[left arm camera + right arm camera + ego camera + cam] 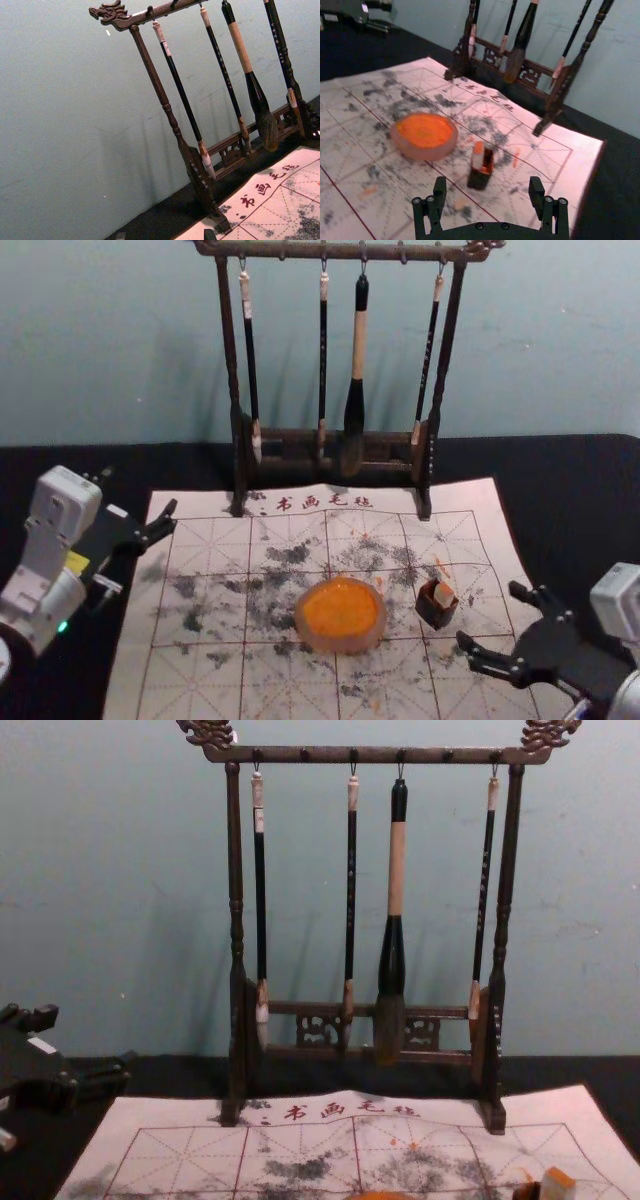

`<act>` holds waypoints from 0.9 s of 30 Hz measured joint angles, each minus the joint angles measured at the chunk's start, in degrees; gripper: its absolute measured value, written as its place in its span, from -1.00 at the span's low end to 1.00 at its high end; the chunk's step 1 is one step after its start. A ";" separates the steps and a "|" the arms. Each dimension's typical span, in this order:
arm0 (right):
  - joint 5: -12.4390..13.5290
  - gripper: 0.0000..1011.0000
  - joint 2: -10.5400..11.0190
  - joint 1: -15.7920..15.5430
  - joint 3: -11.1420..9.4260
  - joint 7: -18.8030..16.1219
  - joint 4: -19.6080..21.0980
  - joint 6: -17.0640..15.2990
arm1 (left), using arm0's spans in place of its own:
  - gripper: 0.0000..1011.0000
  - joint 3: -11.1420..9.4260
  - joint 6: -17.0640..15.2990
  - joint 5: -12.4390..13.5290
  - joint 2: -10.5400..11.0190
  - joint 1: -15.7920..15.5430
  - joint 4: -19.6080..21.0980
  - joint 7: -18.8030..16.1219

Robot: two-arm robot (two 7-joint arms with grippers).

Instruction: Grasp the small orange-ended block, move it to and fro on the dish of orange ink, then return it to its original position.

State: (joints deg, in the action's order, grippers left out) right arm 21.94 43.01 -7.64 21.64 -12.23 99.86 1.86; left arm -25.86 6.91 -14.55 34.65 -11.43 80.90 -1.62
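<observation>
The small orange-ended block (443, 594) leans in a little dark box (435, 614), right of the round dish of orange ink (340, 612). My right gripper (489, 614) is open just right of the box, holding nothing. From the right wrist, the block (478, 155) rises from the box (479, 179) beyond the open right gripper (488, 183), with the dish (423, 136) beside it. In the chest view the block's orange end (559, 1177) shows at the lower right. My left gripper (141, 548) is parked open at the mat's left edge; its fingertips border the left wrist view (165, 234).
A wooden rack (330, 440) with several hanging brushes stands behind the dish at the back of the white, ink-stained mat (200, 680). The mat lies on a black table (570, 490), against a pale wall.
</observation>
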 joint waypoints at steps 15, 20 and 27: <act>-3.00 0.98 -7.84 4.23 1.61 0.61 -4.47 -1.32 | 1.00 0.00 0.00 0.00 0.00 0.00 0.00 0.00; -3.80 0.98 -9.74 5.28 1.46 0.99 -6.01 -2.08 | 1.00 0.00 0.00 0.00 0.00 0.00 0.00 0.00; -4.15 0.98 -10.88 5.67 0.82 0.06 -6.64 -2.21 | 1.00 0.00 0.00 0.00 0.00 0.00 0.00 0.00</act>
State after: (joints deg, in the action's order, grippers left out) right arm 17.79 32.13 -1.97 22.46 -12.17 93.22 -0.35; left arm -25.86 6.91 -14.55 34.65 -11.43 80.90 -1.62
